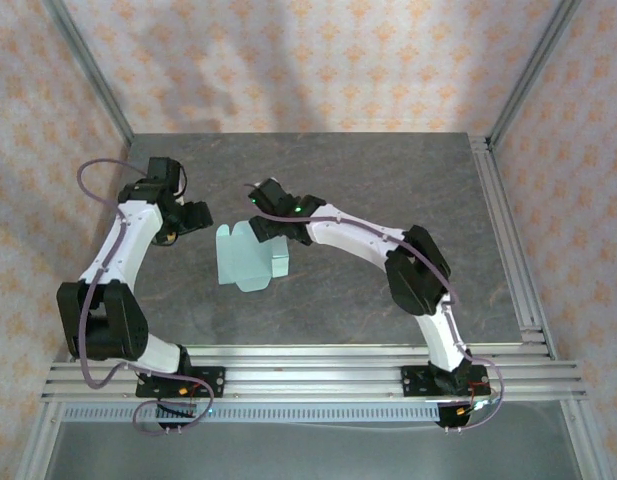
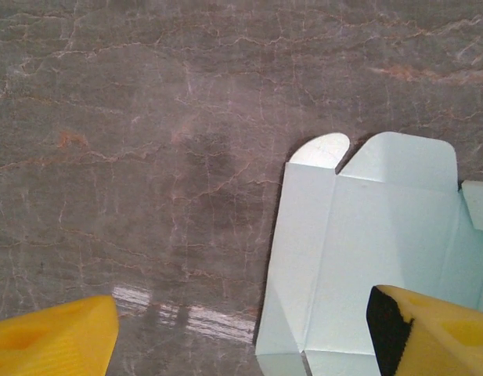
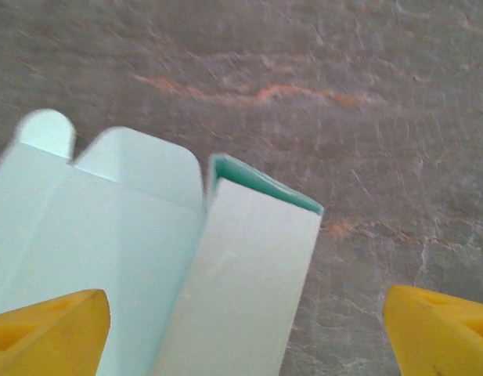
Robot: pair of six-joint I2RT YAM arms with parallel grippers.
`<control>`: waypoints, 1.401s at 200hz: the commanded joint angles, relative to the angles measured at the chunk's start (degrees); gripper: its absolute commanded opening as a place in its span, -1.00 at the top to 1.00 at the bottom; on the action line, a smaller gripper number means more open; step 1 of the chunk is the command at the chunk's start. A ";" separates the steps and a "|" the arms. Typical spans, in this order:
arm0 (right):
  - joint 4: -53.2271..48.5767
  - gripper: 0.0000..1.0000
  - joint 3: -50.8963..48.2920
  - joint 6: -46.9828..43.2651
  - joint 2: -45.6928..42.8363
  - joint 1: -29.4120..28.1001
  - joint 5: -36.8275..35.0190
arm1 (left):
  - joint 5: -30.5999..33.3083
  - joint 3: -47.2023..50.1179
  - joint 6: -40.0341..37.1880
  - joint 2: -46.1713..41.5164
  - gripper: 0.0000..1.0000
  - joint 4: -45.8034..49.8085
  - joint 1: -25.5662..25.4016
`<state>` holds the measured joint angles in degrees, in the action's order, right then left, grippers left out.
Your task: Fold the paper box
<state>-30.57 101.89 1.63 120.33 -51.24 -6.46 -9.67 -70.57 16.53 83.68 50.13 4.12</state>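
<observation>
Two grippers: both are open wide, and nothing is pinched in them.
Box (image 1: 250,258): pale green card lying on the grey table (image 1: 388,190), with a gripper on each side.
Box shape: mostly flat, with fold lines. A round tab (image 2: 323,149) and a wider flap stick out of its far edge.
Folded part: one long strip of the box (image 3: 249,274) is bent up over the rest. A darker green edge shows at its top.
Left gripper (image 1: 193,217): just left of the box, near its far corner.
Left gripper up close (image 2: 241,341): one yellow finger (image 2: 53,337) is over bare table, apart from the box. The other finger (image 2: 437,333) is over the box. I cannot tell if it touches the card.
Right gripper (image 1: 263,225): at the far right corner of the box, right over its edge.
Right gripper up close (image 3: 245,329): one finger (image 3: 49,329) is over the flat part of the box. The other finger (image 3: 441,325) is over bare table, well apart from the box. The folded strip sits between them.
</observation>
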 commanded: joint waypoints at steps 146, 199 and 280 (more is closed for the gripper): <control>23.73 -0.64 -32.64 27.15 -13.74 17.88 18.59 | -1.00 1.05 3.17 -9.02 -0.73 -5.10 -5.42; 33.64 -0.63 -41.51 32.80 -15.65 22.19 23.25 | 3.42 0.74 9.15 -7.08 -0.74 -6.97 -13.16; 33.47 -0.64 -47.99 32.58 -19.51 22.99 14.94 | 8.66 13.41 31.85 -16.09 -0.87 -16.96 -25.46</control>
<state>3.07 55.35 34.11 103.09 -28.67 12.25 0.30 -58.65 42.35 68.20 40.05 -20.12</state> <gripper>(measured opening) 0.818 0.934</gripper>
